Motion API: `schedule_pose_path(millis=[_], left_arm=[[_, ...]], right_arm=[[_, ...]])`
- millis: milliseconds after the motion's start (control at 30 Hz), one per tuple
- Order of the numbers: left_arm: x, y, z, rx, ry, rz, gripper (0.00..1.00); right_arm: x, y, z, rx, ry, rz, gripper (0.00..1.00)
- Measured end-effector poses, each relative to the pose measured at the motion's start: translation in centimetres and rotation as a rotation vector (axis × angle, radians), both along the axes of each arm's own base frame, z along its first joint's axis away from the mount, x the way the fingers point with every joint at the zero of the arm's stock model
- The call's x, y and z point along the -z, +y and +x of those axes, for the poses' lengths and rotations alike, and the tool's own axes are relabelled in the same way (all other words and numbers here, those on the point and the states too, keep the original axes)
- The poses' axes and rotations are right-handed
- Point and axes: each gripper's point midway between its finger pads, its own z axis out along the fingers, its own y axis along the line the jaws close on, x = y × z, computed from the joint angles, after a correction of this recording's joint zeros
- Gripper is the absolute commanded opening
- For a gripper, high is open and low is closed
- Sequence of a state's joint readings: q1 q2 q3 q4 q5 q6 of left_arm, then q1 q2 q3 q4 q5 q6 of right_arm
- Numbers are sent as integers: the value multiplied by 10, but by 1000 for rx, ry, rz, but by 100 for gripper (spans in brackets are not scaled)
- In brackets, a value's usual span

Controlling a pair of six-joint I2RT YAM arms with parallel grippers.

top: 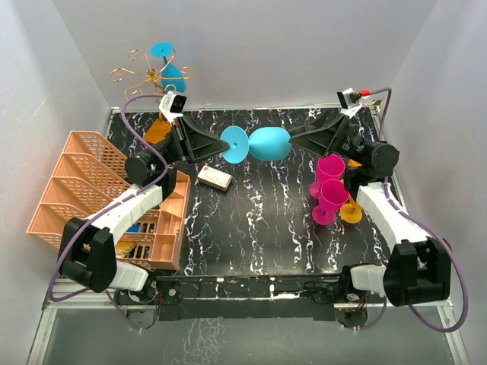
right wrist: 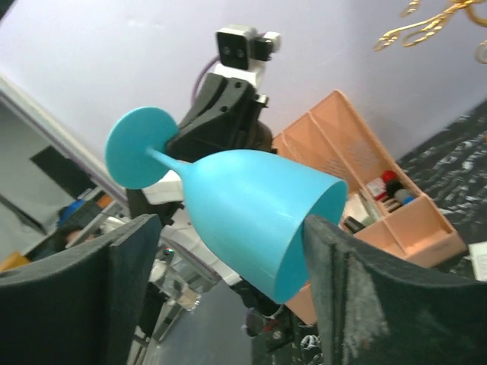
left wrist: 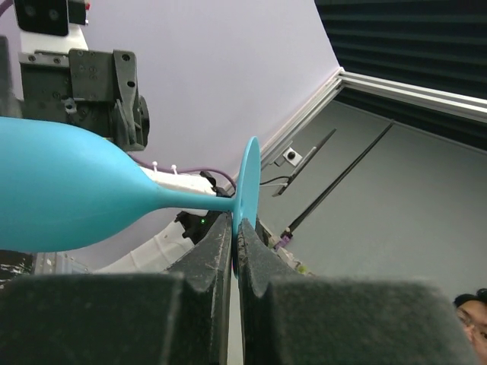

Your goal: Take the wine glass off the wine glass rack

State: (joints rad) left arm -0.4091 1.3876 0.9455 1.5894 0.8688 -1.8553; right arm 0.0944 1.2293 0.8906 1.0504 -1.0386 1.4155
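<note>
A blue wine glass (top: pixel 270 143) lies on its side in the air over the middle of the black table, between both arms. My left gripper (top: pixel 221 148) is shut on the edge of its round foot (left wrist: pixel 247 182). My right gripper (top: pixel 295 141) is open, and its fingers (right wrist: pixel 358 296) stand on either side of the bowl (right wrist: pixel 243 213), the right one close to the rim. The gold wire wine glass rack (top: pixel 144 74) stands at the back left, and a second blue glass (top: pixel 173 76) hangs on it. The rack's curls also show in the right wrist view (right wrist: pixel 426 23).
A peach lattice basket (top: pixel 76 190) with small items fills the left side. A white box (top: pixel 214 178) lies near the left arm. Two pink glasses (top: pixel 331 182) and an orange one (top: pixel 351 211) stand at the right. An orange object (top: pixel 157 131) sits behind the left arm.
</note>
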Motion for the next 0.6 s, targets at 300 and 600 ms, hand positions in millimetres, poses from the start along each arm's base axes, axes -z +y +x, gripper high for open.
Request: schedule_pose_path(millis=[300, 600], left_arm=[[-6, 2, 2, -3, 17, -40, 0], [-8, 2, 5, 4, 46, -63, 0]], right_arm=[[-14, 4, -39, -143, 37, 174, 37], [-30, -2, -49, -154, 92, 268, 15]])
